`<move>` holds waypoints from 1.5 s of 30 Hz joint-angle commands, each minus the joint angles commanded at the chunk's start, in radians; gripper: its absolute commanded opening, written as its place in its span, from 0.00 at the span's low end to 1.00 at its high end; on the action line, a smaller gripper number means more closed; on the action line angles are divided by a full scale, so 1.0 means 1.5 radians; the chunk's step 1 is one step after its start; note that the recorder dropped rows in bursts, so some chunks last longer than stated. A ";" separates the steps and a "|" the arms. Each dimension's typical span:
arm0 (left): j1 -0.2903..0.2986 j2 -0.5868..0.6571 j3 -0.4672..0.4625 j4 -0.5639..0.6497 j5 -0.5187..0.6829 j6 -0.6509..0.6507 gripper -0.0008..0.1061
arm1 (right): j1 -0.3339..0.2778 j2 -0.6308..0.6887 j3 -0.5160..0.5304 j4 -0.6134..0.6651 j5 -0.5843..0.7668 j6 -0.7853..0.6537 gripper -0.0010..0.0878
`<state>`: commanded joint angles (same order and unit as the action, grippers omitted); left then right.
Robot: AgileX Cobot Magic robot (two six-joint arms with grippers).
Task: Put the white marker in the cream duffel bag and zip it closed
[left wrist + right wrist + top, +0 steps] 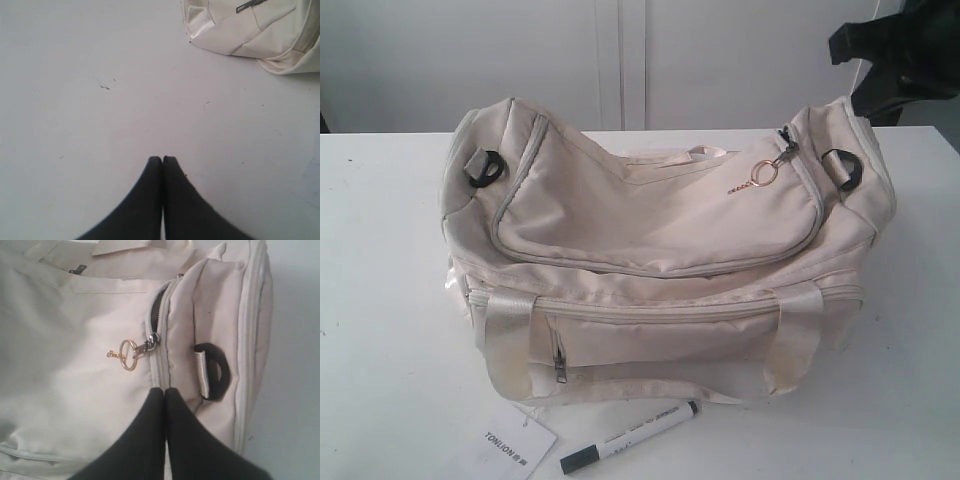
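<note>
Exterior view: the white marker (pixel 630 437) lies at the bench's (pixel 380 300) near edge, just in front of the cream duffel bag (pixel 660 230), its dark cap toward a white paper tag (pixel 510 445). The left fingers (pixel 152 172) are pressed together over bare bench, holding nothing. The right fingers (pixel 150 412), likewise pinched empty, hang over the bag's end by the gold ring pull (pixel 128 355).

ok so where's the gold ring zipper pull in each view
Exterior view: gold ring zipper pull on top of the cream duffel bag, toward its right end.
Left wrist view: absent; only a bag corner shows.
Right wrist view: the pull near the picture's middle, on the zipper.
Shared landmark: the black end ring beside it, exterior and right wrist.
</note>
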<state>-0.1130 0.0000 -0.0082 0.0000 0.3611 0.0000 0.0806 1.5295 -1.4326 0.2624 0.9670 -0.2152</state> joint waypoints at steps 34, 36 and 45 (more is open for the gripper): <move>0.000 0.000 0.000 0.000 0.000 0.000 0.01 | 0.006 0.146 -0.047 -0.175 -0.152 0.216 0.56; 0.000 0.000 0.000 0.000 0.000 0.000 0.01 | 0.006 0.149 -0.047 -0.175 -0.154 0.217 0.56; 0.000 0.000 0.000 0.000 0.000 0.000 0.01 | 0.006 0.160 -0.047 -0.175 -0.146 0.217 0.28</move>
<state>-0.1130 0.0000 -0.0082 0.0000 0.3611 0.0000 0.0899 1.7694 -1.5028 0.0000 0.7475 0.1096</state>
